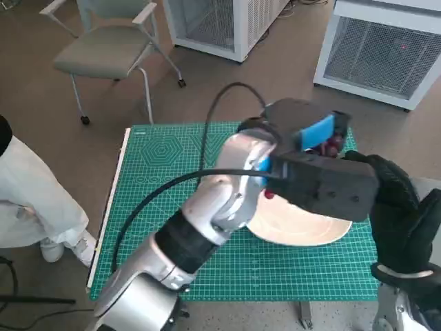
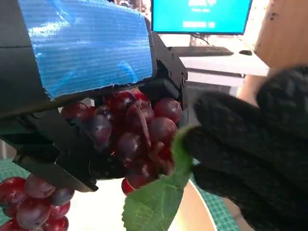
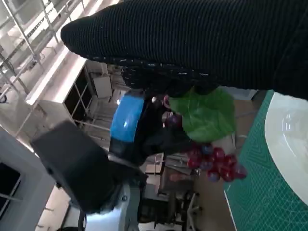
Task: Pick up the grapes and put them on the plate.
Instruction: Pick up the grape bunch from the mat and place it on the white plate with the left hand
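- Head view: a green cutting mat (image 1: 172, 165) covers the bench. The left arm crosses it from lower left, and its black left hand (image 1: 313, 141) with blue tape hangs above the far edge of a white plate (image 1: 303, 231). Only a few dark red grapes (image 1: 333, 145) peek out beside the tape; the rest of the bunch is hidden by the hand and wrist box. The gloved right hand (image 1: 396, 207) sits just right of the plate, partly cut off by the frame edge. The arm covers most of the plate. A grey chair (image 1: 110, 48) stands beyond the bench, and a person's white-clad leg (image 1: 34, 196) shows at left.
- Left wrist view: the left hand's fingers (image 2: 53, 159) are wrapped around the grape bunch, gripping it w/ a green leaf (image 2: 159, 202) dangling below. The right glove meets the leaf and bunch from the side; can't tell if it grips anything. More grapes show at the frame corner, cut off, over the pale plate rim.
- Right wrist view: the glove fills the top band. Its fingertips touch the leaf, but whether they pinch it can't be made out. The bunch hangs under the left hand, above the mat and near the plate edge, not resting on it. The background is blurry shelving.
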Motion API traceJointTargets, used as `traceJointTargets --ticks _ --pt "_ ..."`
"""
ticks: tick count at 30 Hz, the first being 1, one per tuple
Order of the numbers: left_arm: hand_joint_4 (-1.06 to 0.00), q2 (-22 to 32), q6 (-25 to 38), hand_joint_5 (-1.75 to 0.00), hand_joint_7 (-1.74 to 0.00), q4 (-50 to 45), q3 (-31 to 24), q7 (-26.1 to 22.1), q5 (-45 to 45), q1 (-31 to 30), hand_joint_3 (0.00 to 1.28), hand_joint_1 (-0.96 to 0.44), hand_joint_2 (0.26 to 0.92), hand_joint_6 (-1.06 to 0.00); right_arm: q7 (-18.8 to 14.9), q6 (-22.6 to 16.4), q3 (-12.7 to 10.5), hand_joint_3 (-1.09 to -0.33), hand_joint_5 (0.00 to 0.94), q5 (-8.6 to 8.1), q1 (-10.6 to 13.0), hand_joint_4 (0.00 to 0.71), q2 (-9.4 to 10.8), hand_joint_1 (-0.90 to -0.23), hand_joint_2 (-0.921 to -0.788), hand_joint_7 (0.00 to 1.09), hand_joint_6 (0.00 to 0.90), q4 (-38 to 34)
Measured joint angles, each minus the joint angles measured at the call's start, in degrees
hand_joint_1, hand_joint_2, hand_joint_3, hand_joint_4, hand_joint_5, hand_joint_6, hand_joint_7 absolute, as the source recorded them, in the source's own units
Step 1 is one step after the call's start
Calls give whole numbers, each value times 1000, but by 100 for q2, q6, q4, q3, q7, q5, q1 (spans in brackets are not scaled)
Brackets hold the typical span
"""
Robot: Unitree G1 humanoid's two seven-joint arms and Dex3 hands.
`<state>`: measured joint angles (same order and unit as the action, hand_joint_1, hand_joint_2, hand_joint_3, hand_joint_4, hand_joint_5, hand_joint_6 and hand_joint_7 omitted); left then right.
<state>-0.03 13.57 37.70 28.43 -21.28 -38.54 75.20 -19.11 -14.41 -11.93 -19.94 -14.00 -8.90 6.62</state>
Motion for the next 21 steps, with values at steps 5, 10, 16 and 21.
traceJointTargets --ticks 5,10,16,21 --pt "-498 -81 -98 -1424 -1391 246 65 38 17 20 557 1 726 -501 43 -1 -13 -635 682 1 61 408 0 -438 -921 969 165 96" --pt "-462 -84 -133 -1431 -1398 382 80 36 40 26 442 1 808 -464 64 -1 -37 -633 677 1 116 411 -3 -434 -921 967 171 150" --pt "-452 -85 -181 -1431 -1401 476 78 35 80 33 409 1 831 -453 95 0 -57 -634 673 1 143 413 -6 -429 -921 966 178 154" --pt "-464 -86 -244 -1428 -1354 627 73 70 107 49 356 2 854 -472 116 0 -57 -634 670 5 146 414 -6 -429 -921 965 179 157"
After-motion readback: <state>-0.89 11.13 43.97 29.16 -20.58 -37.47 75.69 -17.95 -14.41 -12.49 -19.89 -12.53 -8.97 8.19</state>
